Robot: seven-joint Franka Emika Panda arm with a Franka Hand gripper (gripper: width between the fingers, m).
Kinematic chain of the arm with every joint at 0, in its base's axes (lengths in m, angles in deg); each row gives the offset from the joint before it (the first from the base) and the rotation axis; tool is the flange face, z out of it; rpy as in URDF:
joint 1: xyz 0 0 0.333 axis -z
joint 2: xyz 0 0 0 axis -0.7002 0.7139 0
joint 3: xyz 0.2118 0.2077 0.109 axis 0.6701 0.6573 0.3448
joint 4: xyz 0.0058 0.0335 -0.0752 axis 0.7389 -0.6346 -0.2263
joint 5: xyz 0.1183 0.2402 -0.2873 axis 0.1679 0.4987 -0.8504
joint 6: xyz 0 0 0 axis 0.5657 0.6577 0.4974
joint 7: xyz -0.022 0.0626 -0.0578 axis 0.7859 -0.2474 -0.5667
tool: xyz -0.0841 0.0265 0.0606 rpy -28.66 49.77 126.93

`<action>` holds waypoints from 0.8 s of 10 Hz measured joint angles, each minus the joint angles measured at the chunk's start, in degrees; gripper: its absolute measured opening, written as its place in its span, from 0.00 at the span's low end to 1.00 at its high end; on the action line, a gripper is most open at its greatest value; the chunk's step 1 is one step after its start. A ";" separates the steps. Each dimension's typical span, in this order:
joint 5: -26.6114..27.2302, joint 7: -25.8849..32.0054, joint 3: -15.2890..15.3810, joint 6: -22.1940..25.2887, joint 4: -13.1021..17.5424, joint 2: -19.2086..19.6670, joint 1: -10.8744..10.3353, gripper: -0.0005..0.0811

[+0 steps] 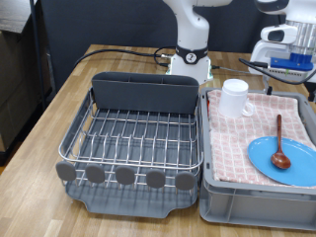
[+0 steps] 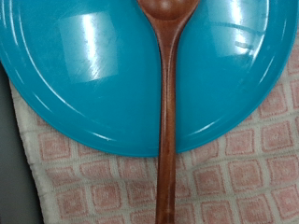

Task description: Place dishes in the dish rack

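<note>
Wooden spoon (image 2: 166, 112) lies across a light-blue plate (image 2: 84, 84) on checked cloth (image 2: 234, 173) inside a grey crate (image 1: 252, 202), beside a white mug (image 1: 234, 98). Dish rack (image 1: 138, 138) sits alongside on the desk (image 1: 44, 128). Gripper open.

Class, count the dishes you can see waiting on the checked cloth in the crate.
3. The white mug stands at the cloth's far corner beside the dish rack; the blue plate lies at the exterior view's right; the wooden spoon rests across it. None looks hidden.
</note>
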 joint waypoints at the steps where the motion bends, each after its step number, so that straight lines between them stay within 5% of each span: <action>1: -1.21 -1.12 0.00 -1.08 0.09 1.31 -0.06 0.99; 8: -12.68 -13.06 -1.47 -3.65 4.02 10.12 -1.64 0.99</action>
